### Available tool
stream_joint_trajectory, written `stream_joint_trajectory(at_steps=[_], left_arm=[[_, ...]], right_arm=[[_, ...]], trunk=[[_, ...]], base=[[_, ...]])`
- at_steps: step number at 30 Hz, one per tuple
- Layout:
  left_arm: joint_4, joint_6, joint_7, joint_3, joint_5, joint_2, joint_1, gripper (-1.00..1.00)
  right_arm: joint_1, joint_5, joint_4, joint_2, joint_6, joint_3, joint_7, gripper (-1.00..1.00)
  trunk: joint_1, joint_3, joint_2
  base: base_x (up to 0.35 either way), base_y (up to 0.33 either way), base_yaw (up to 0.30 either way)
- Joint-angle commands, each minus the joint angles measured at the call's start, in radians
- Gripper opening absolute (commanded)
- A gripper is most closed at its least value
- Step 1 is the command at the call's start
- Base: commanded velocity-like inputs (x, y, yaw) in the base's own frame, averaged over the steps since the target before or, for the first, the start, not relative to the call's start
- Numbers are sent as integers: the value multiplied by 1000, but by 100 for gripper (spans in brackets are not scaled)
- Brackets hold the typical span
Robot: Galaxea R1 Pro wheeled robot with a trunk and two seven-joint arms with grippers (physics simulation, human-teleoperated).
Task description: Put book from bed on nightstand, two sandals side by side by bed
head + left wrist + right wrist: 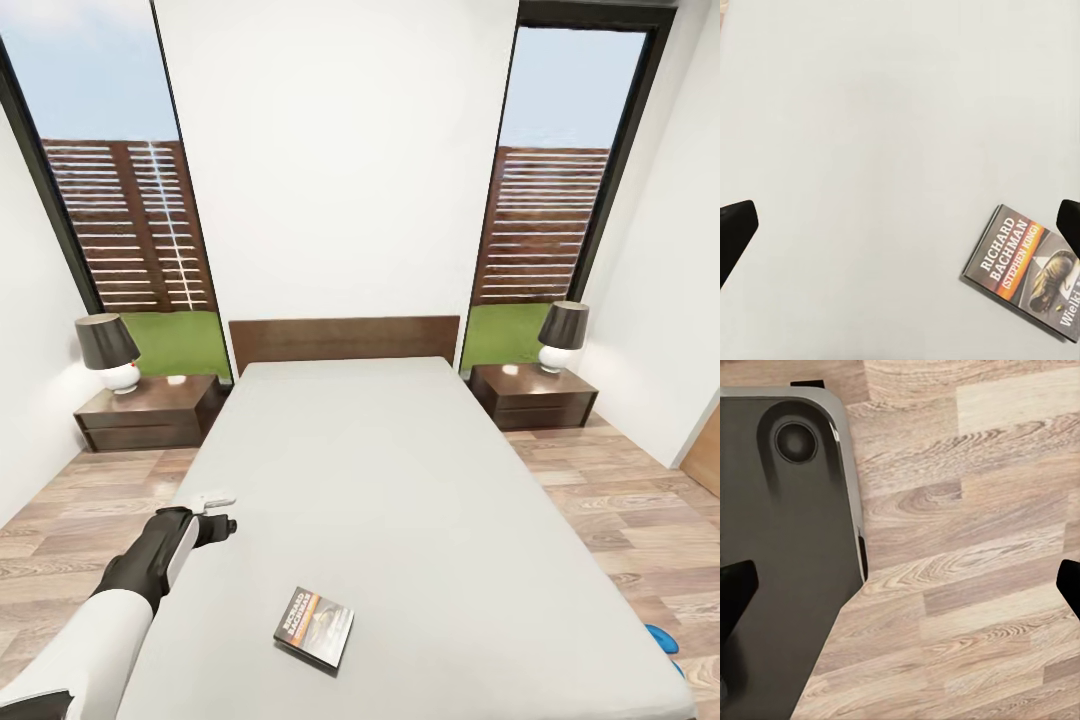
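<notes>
Bed (420,480) at centre, headboard (344,340) against the far wall; a nightstand (150,412) at its left and a nightstand (533,395) at its right, each bearing a lamp (108,352); book (314,626) on the mattress near the foot; left tool (217,511) above the bed's left edge; sandal (660,636) on the floor right of the bed.

Matt off-white bed (400,480), glossy paper book (314,627), grained wood-plank floor (975,555)

Home bedroom: bed (400,480), flanking nightstands (150,412).
</notes>
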Motion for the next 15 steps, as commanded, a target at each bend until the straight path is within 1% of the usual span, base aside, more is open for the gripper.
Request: stream_joint_trajectory(at_steps=[1, 15], left_arm=[[-1, 5, 0, 2, -3, -1, -1, 100], [-1, 6, 1, 2, -3, -2, -1, 100]], right_arm=[[-1, 10, 2, 0, -2, -8, -3, 100], [-1, 10, 2, 0, -1, -7, -3, 100]], trunk=[[1, -2, -2], [1, -2, -2]], base=[[2, 0, 0], [0, 0, 1]])
